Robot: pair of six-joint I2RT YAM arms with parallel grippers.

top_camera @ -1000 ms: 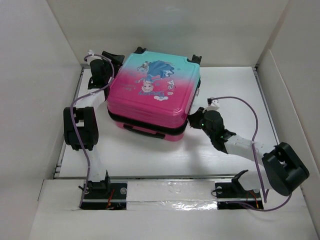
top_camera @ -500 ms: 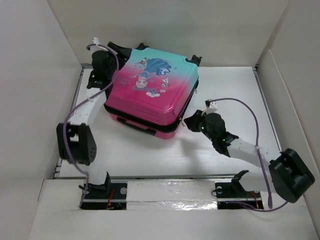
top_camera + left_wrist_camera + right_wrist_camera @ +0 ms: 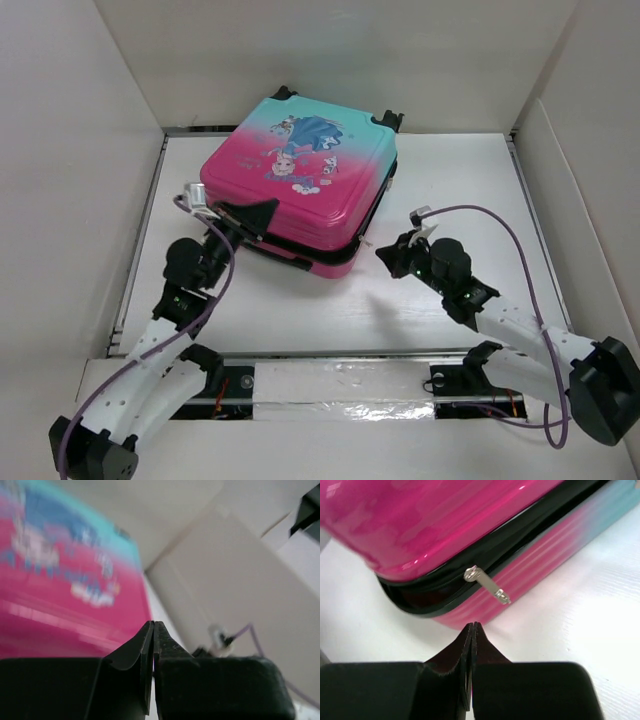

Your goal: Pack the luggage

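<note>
The luggage [image 3: 300, 180] lies flat on the white table, pink shading to teal, with the cartoon print facing up. It fills the blurred left of the left wrist view [image 3: 55, 580]. My left gripper [image 3: 272, 206] is shut and empty, its tip at the luggage's near-left edge. My right gripper [image 3: 381, 254] is shut and empty too, just off the near-right corner. In the right wrist view that corner [image 3: 445, 525] shows a black zipper band between the two shells. A silver zipper pull [image 3: 487, 585] sticks out a little beyond my shut right gripper [image 3: 473, 625]. My left gripper [image 3: 153, 623] is shut here as well.
White walls [image 3: 110, 120] enclose the table on the left, back and right. A taped rail [image 3: 330, 385] runs along the near edge between the arm bases. Purple cables [image 3: 500, 225] loop off both arms. Black wheels [image 3: 391, 118] stick out at the luggage's far side.
My left arm swung from the luggage's back-left corner round to its near-left edge and shut. The luggage turned slightly. My right gripper drew back a little from the corner and shut.
</note>
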